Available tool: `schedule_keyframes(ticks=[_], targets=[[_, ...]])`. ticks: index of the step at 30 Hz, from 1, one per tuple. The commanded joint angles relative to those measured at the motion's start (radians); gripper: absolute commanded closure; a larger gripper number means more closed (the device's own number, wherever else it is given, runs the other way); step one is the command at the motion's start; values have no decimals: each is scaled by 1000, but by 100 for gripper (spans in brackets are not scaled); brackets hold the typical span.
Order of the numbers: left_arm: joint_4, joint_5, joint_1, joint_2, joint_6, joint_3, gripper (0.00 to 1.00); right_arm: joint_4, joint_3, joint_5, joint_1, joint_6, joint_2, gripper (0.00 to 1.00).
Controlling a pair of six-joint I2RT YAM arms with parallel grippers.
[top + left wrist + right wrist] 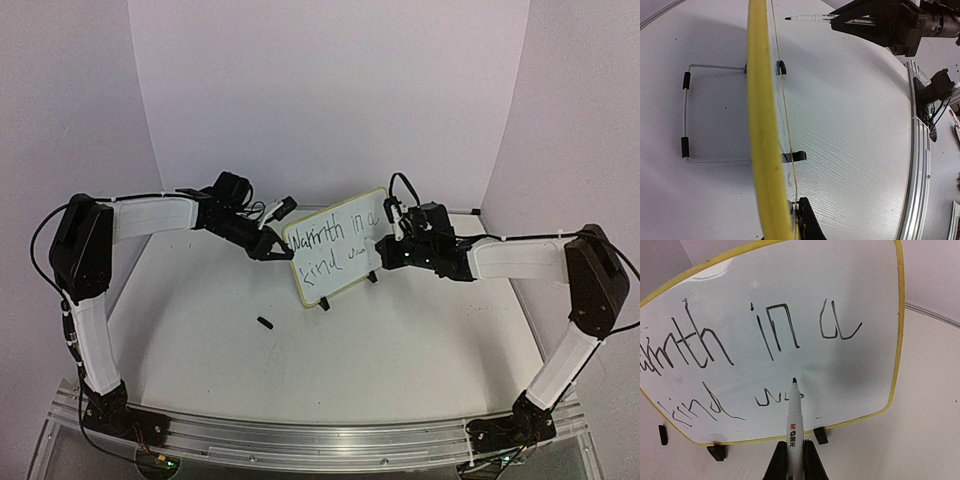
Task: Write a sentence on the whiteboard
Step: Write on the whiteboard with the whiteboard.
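The whiteboard (335, 245) stands tilted mid-table on two black clip feet, yellow-rimmed. Its sentence (740, 335) reads "Warmth in a" on the top line and "kind wo" below. My left gripper (272, 248) is shut on the board's left edge; in the left wrist view the yellow rim (762, 130) runs edge-on, pinched between my fingers (807, 222) at the bottom. My right gripper (792, 460) is shut on a white marker (794, 420), whose black tip sits close to the board just after "wo"; I cannot tell if it touches. The marker also shows in the left wrist view (807, 18).
A small black marker cap (265, 322) lies on the white table in front of the board. The wire stand (686, 120) sticks out behind the board. A metal rail (300, 435) runs along the near edge. White walls close in the back and sides.
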Motion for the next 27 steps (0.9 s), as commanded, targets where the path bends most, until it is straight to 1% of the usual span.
schedule_keyframes(ticks=[1,9,18,27], targets=[[-138,-32,-45,73,20,-22,100,15,54,5,-2,-16,46,100],[-137,-33,-45,72,21,-22,100,2,58,34,-3,-13,72,100],[-136,-32,-45,69,20,-22,100,-7,6,60,-3,10,76,100],[-136,-31,-45,68,21,-22,100,-8,22,63,-3,7,106,100]])
